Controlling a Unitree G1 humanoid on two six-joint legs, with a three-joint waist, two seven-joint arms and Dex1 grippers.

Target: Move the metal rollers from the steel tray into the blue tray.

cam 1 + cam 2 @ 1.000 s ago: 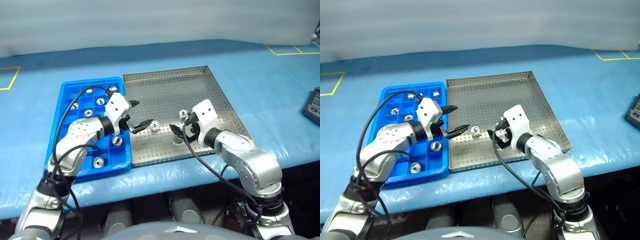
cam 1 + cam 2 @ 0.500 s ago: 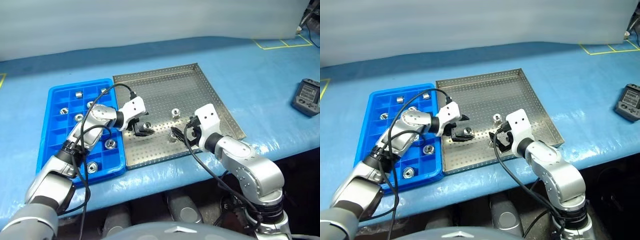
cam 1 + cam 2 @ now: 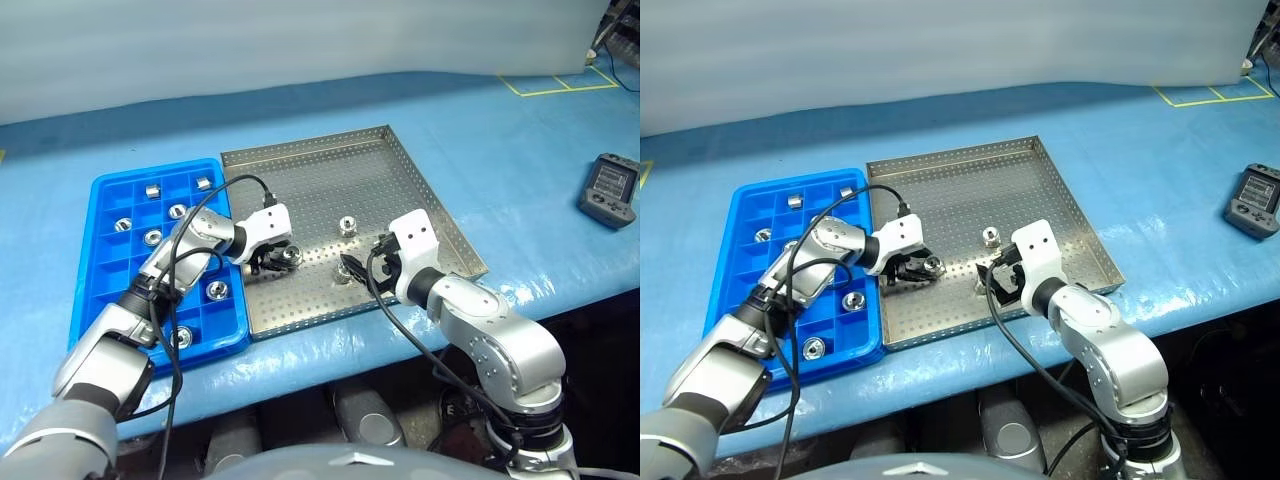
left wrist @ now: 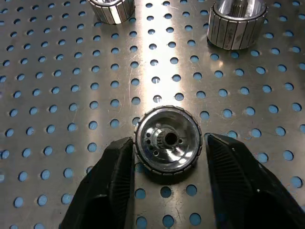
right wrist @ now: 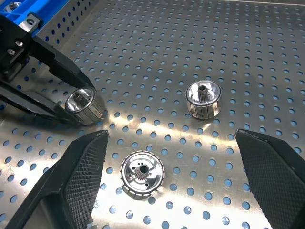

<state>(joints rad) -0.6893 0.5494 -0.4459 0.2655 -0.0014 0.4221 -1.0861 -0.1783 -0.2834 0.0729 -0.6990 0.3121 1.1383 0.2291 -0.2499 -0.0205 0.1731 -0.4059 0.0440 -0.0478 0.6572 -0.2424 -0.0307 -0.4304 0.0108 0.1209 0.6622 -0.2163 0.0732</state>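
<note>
Steel roller (image 4: 167, 145) near the steel tray's (image 3: 400, 160) left edge sits pinched in the closed left gripper (image 4: 167, 157); right gripper (image 5: 169, 157) gapes empty; the ribbed roller could slip out on lifting.

Bright, even overhead light. Glare streaks the large perforated silver steel tray (image 5: 200, 143) toward six o'clock of the right wrist view. Both wrist views are sharp, with soft short shadows.

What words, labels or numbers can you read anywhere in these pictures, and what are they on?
None can be read.
Dark handheld device at the table's right edge: it has a small screen, but whatever it shows is too small to read.
Yellow tape lines on the blue table cover: plain outlines, no characters.
Metal rollers, steel tray and blue tray: no print or stamping visible.
</note>
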